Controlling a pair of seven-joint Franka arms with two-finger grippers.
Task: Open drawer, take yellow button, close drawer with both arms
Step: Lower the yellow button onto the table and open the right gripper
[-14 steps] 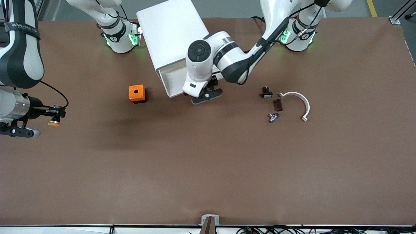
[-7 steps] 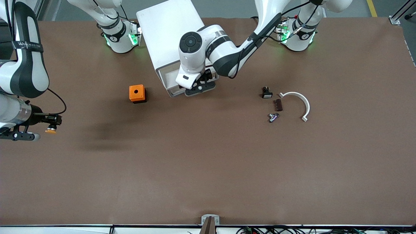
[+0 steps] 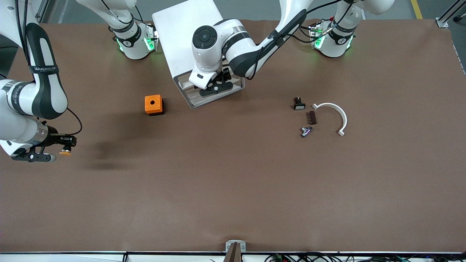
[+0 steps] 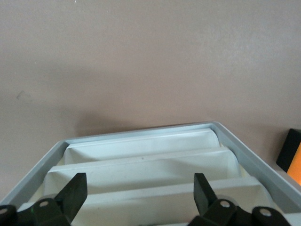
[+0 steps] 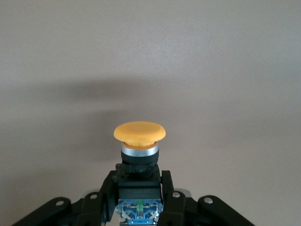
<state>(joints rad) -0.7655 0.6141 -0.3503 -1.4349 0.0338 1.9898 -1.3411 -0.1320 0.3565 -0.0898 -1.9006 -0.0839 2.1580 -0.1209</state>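
Left gripper (image 3: 214, 87), fingers spread wide, is above the drawer (image 3: 218, 95), which is still pulled out (closing not begun). Right gripper (image 3: 62, 145) still clamps the button (image 3: 66, 151) over the table's right-arm end.

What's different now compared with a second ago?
The left gripper, fingers open, moved in over the drawer, which sticks out as far as before. The right gripper, clamped on the button, moved clearly lower. The orange cube and small parts stayed put.
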